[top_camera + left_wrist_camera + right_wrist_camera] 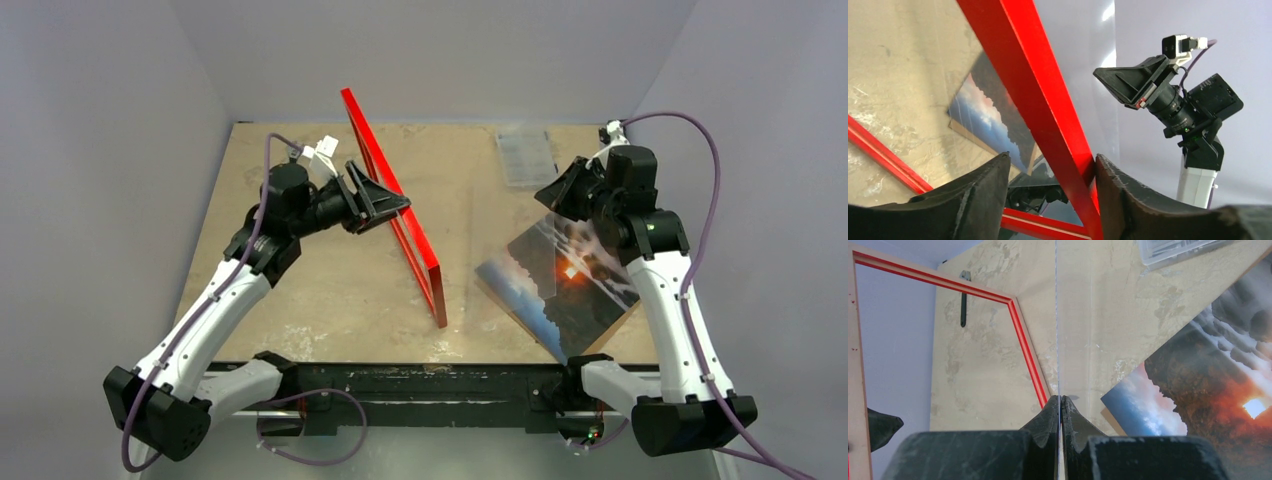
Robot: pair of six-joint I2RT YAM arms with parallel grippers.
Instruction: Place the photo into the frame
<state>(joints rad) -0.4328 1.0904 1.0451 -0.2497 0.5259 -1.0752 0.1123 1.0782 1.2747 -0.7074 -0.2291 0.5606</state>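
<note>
Photo (565, 290) lies face up on a brown backing board (1109, 415) on the surface (300, 290), directly beneath the right claw (1060, 401). That claw is clenched on a clear pane (1057, 330) (edge-on, apparently kept off the print). Frame (425, 270) stands on edge, one rail between the jaws of the released left claw (1050, 160), touching one pad only; it could topple. Clear box (525, 155) lies beyond the right claw.

A clear plastic box (527, 155) sat near the worn bench's (340, 290) far edge. A transparent pane (1056, 315) appeared edge-on nearby.
</note>
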